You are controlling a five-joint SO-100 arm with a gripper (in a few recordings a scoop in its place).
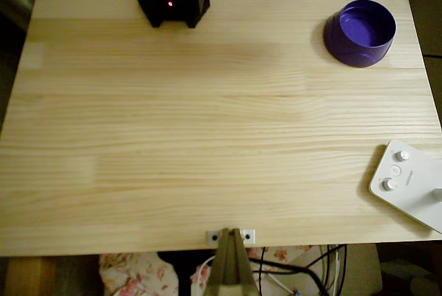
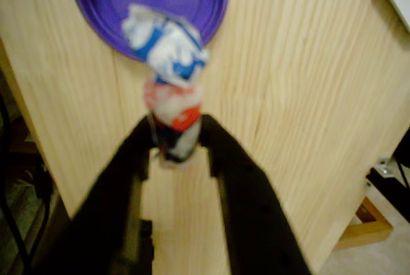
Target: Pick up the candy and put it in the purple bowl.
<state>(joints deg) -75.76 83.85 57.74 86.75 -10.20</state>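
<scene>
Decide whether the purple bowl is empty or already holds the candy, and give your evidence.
Empty. The purple bowl shows only its bare inside overhead; in the wrist view the gripper holds the candy.

Home hobby setup, by the look: pale pine-board table (image 1: 207, 137) over floral-print fabric (image 1: 131, 275), loose cables (image 1: 304, 275) trailing below its front edge, white lamp base with knobs (image 1: 407, 182) at the right.

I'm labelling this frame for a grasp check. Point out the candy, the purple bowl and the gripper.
candy (image 2: 172, 105): wrist view, middle of the wrapper, above the fingertips.
purple bowl (image 1: 353, 49): overhead view, outer wall near the table's top-right corner.
gripper (image 2: 176, 137): wrist view, midway between the two black fingertips, clamped on the candy.
</scene>
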